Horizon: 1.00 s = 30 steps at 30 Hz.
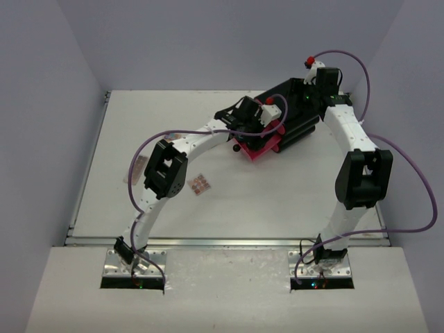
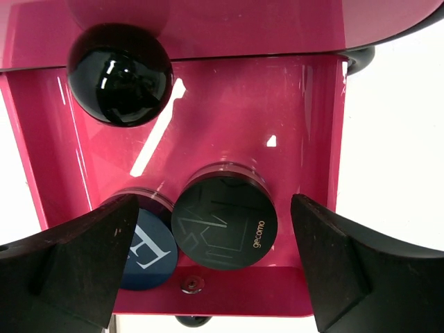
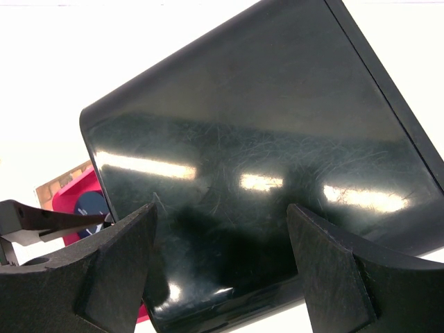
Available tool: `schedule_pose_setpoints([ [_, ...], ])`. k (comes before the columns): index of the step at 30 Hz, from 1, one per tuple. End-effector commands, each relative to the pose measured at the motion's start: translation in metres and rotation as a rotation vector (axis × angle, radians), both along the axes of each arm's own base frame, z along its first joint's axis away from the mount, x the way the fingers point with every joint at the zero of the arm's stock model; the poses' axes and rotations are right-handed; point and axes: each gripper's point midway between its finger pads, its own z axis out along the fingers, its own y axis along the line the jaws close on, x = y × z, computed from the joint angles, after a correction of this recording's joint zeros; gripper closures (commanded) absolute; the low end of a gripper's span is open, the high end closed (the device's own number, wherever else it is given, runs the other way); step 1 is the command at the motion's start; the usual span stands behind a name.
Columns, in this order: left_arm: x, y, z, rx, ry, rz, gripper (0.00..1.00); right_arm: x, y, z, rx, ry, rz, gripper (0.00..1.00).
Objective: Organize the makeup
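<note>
A round black compact (image 2: 224, 222) and a round dark-blue jar (image 2: 149, 250) lie side by side in the pulled-out pink drawer (image 2: 229, 118). My left gripper (image 2: 215, 267) hangs open just above them, one finger on each side, holding nothing. In the top view the left gripper (image 1: 267, 119) is over the pink drawer (image 1: 262, 149). Two tan-pink eyeshadow palettes (image 1: 201, 184) (image 1: 138, 168) lie on the table. My right gripper (image 3: 218, 270) stands open over the top of the black box (image 3: 263, 159), at the box's far end (image 1: 307, 97).
The big black box (image 1: 291, 114) stands at the back right of the white table (image 1: 173, 208). A black ball knob (image 2: 119, 75) on the drawer above sticks out near my left fingers. Grey walls close in the table on three sides.
</note>
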Motion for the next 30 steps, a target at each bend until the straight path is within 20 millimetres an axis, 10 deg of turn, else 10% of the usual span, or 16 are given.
schedule_pose_setpoints([
  [1,0.014,-0.012,0.039,-0.061,-0.100,0.000,0.10,-0.017,-0.007,-0.017,-0.006,0.078,-0.019,0.23],
  [24,-0.032,0.031,0.120,-0.028,-0.162,-0.043,0.13,-0.009,-0.007,-0.022,0.008,0.091,-0.034,0.23],
  [30,-0.048,0.071,0.099,0.008,-0.077,0.012,0.22,-0.012,-0.007,-0.022,0.005,0.097,-0.036,0.23],
])
